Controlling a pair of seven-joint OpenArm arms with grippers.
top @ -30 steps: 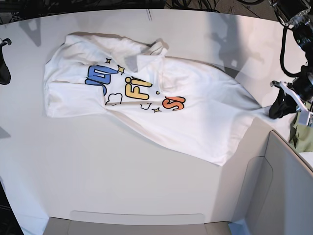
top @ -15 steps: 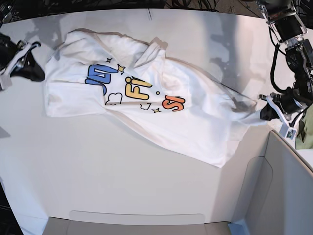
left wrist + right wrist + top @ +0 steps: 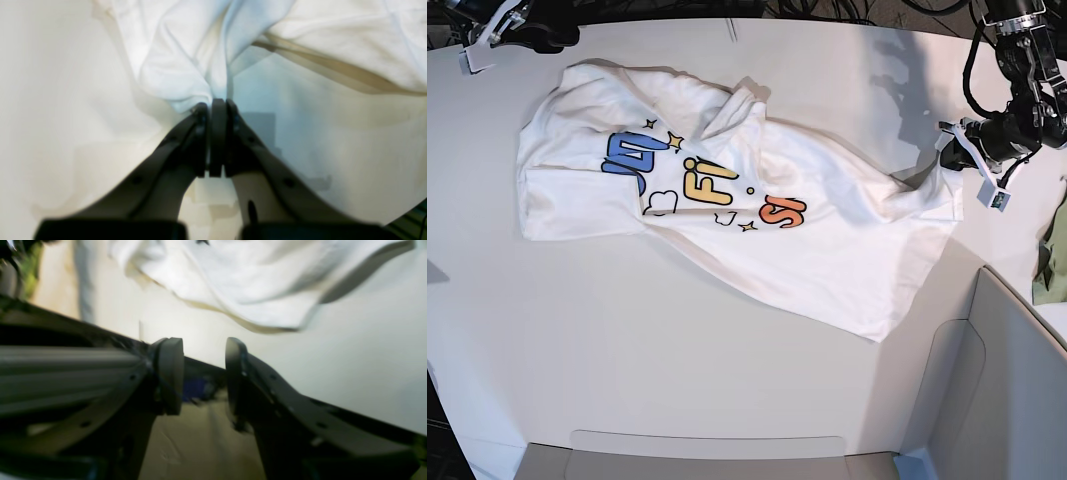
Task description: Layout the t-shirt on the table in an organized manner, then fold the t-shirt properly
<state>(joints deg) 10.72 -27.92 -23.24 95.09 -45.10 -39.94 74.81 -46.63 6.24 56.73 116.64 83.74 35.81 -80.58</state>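
The left hand point(image 3: 949, 148) sits at the 3 o'clock side of the base view, its dark fingers point(image 3: 200, 133) pinched together on a bunched corner of the white short-sleeved cloth t-shirt point(image 3: 727, 200) printed with blue, yellow and orange bubble letters. From that grip the cloth spreads toward 9 o'clock, rumpled and slanted across the large smooth white bench point(image 3: 677, 360). The right hand point(image 3: 502, 20) hangs at 11 o'clock off the shirt's far corner, its fingers point(image 3: 171, 373) spread apart with nothing between them.
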